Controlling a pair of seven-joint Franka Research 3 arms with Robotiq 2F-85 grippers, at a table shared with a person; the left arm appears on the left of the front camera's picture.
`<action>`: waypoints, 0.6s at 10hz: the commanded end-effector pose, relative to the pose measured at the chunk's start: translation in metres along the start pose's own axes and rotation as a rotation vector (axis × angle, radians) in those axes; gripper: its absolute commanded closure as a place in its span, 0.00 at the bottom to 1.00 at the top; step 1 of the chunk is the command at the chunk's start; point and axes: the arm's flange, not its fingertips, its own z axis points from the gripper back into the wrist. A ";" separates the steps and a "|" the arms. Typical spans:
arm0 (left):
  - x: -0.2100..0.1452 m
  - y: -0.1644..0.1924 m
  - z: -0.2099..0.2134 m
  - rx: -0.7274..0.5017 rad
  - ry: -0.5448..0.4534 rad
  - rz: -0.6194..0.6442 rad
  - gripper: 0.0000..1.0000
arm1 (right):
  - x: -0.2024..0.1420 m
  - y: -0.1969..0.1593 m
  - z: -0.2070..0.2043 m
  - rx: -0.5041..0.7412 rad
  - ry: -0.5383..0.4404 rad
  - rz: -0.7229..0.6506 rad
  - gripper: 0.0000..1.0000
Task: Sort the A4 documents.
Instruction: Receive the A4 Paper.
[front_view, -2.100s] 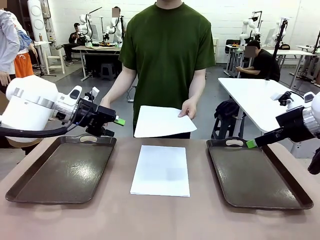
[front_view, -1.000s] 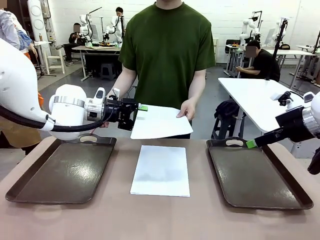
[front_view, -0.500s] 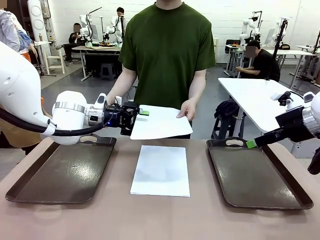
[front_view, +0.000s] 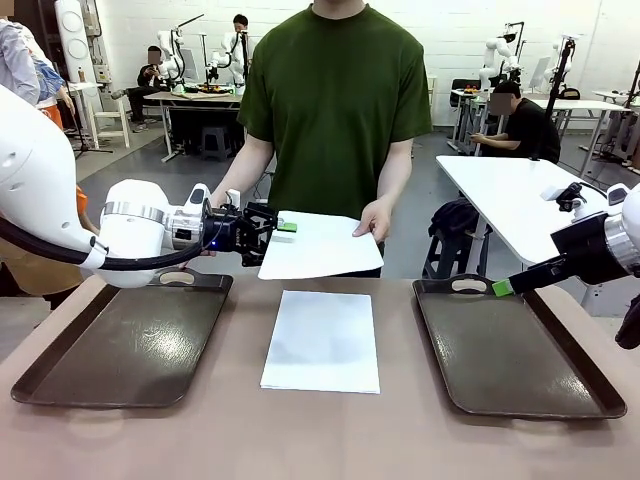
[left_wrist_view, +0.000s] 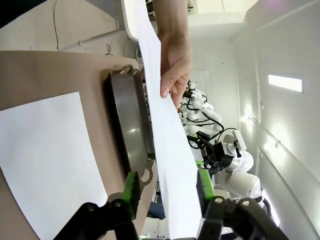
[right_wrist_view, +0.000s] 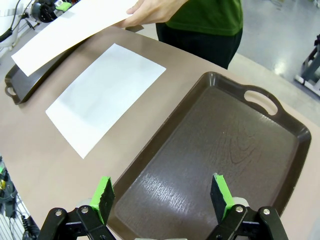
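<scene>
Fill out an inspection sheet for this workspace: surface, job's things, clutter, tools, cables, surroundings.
Surface: brown table carrying a left tray and a right tray, both dark brown.
Job's things: flat sheet lying on the table between the trays; held sheet in the air, gripped at one edge by the person's hand.
Clutter: nothing seen.
Tools: left tool astride the held sheet's other edge, jaws not yet pressed onto it; right tool open above the right tray, holding nothing.
Cables: black cable looping along the left arm.
Surroundings: person in green shirt at the far side; white table and people behind.
</scene>
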 end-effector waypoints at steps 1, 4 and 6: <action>-0.002 -0.004 0.004 -0.038 -0.001 0.040 0.80 | -0.001 -0.001 -0.004 0.008 -0.002 -0.008 0.00; -0.003 -0.002 0.005 -0.048 0.015 0.041 0.64 | -0.001 -0.001 -0.004 0.008 -0.002 -0.008 0.00; -0.004 -0.001 0.004 -0.046 0.023 0.041 0.84 | -0.001 -0.001 -0.004 0.008 -0.002 -0.008 0.00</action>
